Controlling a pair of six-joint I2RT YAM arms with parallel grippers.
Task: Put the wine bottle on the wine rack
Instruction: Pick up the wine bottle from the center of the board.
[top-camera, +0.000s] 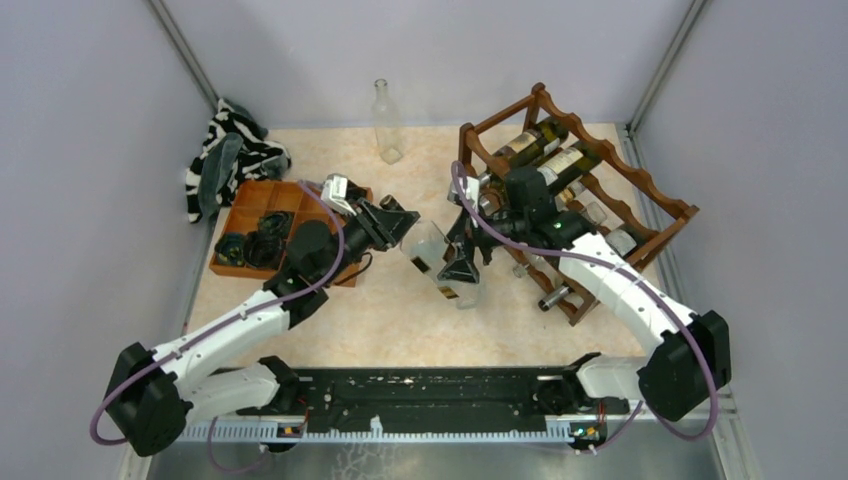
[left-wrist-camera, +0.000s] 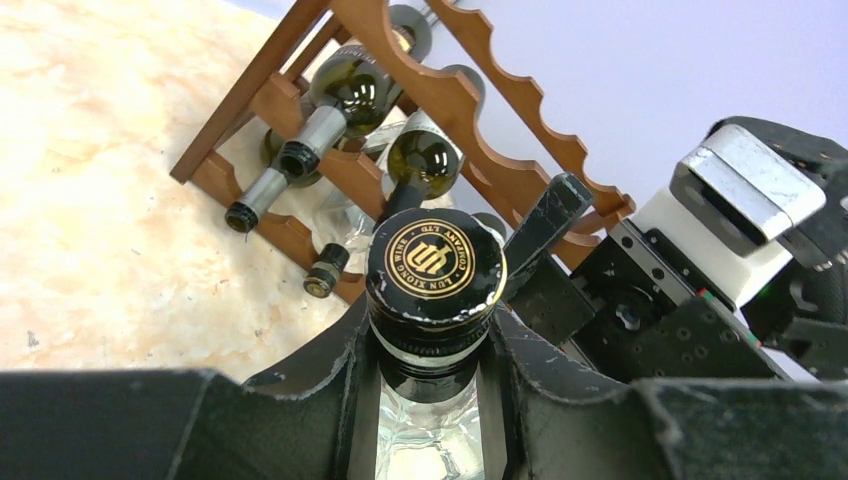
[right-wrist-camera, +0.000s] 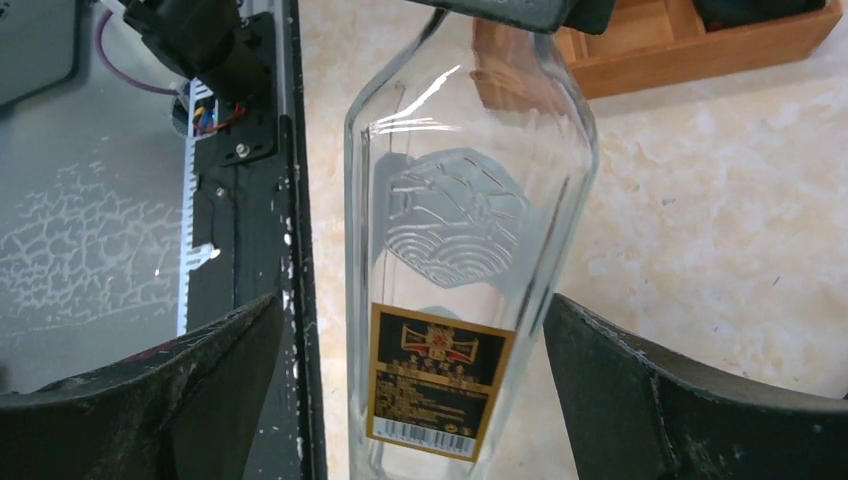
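Bottle (top-camera: 432, 252): clear glass, middle of the top view, lying slanted between the tray (top-camera: 255, 195) and the rack (left-wrist-camera: 450, 90). It is not on the rack.
Cap (left-wrist-camera: 436, 262): black, with a gold ring of words that looks like "LUN XIONG WINE COMPANY LTD".
Label (right-wrist-camera: 440, 380): black and gold, bar code at the bottom. The words are too small to read.
Left gripper (left-wrist-camera: 430, 350): squeezing the bottle's neck, just under the cap.
Right gripper (right-wrist-camera: 415, 310): fingers spread far apart, one on each side of the bottle, not touching it.
Rack: right side of the top view, dark bottles (top-camera: 535, 140) lying in it.
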